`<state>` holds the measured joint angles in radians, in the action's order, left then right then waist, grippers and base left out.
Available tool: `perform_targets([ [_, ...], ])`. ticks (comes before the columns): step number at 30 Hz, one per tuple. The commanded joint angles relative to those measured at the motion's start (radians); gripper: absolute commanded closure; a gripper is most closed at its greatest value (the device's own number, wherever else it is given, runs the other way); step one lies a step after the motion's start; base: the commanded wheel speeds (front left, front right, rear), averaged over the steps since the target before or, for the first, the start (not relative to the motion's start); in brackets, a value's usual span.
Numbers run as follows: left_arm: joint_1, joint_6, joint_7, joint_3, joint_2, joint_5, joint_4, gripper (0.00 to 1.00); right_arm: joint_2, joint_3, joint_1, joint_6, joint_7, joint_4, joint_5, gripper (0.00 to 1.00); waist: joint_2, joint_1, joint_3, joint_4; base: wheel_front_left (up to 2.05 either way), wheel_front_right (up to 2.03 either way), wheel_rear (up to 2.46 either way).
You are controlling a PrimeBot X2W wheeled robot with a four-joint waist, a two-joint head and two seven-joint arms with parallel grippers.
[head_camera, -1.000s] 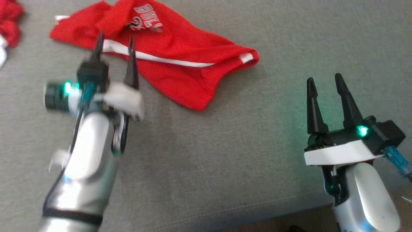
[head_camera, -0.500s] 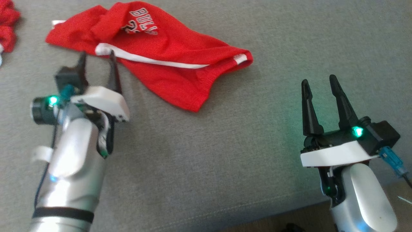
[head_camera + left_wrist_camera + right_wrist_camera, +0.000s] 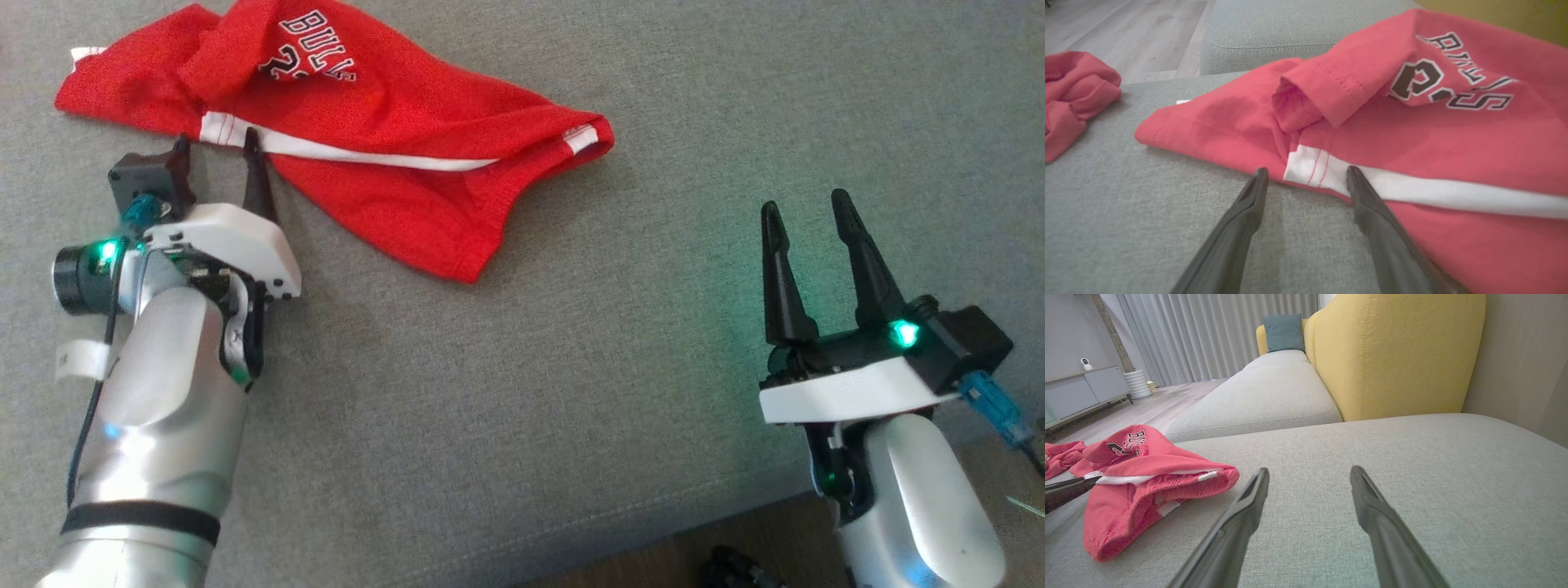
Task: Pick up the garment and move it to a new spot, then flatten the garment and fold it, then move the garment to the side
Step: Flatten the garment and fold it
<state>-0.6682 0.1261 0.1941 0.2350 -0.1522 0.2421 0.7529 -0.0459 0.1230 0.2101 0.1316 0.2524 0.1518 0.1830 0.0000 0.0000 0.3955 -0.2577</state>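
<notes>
1. The left gripper [image 3: 214, 151] has its fingers spread wide with nothing between them. The tips are right at the near edge of the red Bulls garment [image 3: 392, 122].
2. In the left wrist view, the end of the garment's white stripe [image 3: 1412, 192] lies just ahead of the gap between the fingertips. One finger is over bare grey sofa seat [image 3: 1126, 204] and the other over red cloth. Whether the tips touch the fabric cannot be told.
3. The garment's long axis runs crosswise to these fingers, trailing off to their right along the stripe. A folded-over flap with the lettering is heaped beyond the tips.
4. The right gripper [image 3: 807, 212] also has its fingers spread and empty. The garment lies well off to their left, so the left arm is clearly nearer.
5. I judge the next move to be a short push forward and a pinch at the stripe's end.
6. Nothing here is a container. The garment lies loose on the seat, and a second red cloth [image 3: 1073, 94] sits apart, to the left of the left fingers.
</notes>
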Motion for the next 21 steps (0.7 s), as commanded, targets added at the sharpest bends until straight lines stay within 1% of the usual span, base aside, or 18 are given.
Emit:
perform_targets([
  [1,-0.052,-0.004,0.002,-0.027,-0.035,0.004,-0.016,0.51,-0.004,0.020,-0.007,-0.001,0.009,-0.033,0.006,0.00,0.0000,0.0000,0.002,-0.001,0.00,0.00,0.00],
  [3,-0.058,-0.007,0.004,-0.023,-0.034,0.005,-0.007,0.78,-0.004,0.018,-0.008,-0.001,0.009,-0.034,0.007,0.00,0.0000,0.0000,0.003,0.000,0.00,0.00,0.00],
  [4,-0.060,-0.009,0.006,-0.021,-0.033,0.006,-0.004,0.96,-0.004,0.017,-0.008,-0.001,0.009,-0.034,0.007,0.00,0.0000,0.0000,0.003,0.001,0.00,0.00,0.00],
  [5,-0.062,-0.011,0.008,-0.019,-0.032,0.007,-0.001,1.00,-0.004,0.015,-0.008,-0.001,0.009,-0.034,0.007,0.00,0.0000,0.0000,0.003,0.002,0.00,0.00,0.00],
  [13,-0.049,-0.016,0.036,-0.002,-0.018,0.010,-0.013,1.00,-0.004,0.008,-0.010,-0.001,0.009,-0.029,0.005,0.00,0.0000,0.0000,-0.021,0.028,0.00,0.00,0.00],
  [17,-0.021,-0.015,0.050,-0.001,-0.008,0.014,-0.057,1.00,-0.004,0.002,-0.018,-0.001,0.009,-0.028,0.000,0.00,0.0000,0.0000,-0.041,0.044,0.00,0.00,0.00],
  [21,0.053,-0.013,0.059,0.010,0.003,0.016,-0.167,1.00,-0.004,-0.009,-0.029,-0.001,0.009,-0.022,-0.009,0.00,0.0000,0.0000,-0.070,0.072,0.00,0.00,0.00],
])
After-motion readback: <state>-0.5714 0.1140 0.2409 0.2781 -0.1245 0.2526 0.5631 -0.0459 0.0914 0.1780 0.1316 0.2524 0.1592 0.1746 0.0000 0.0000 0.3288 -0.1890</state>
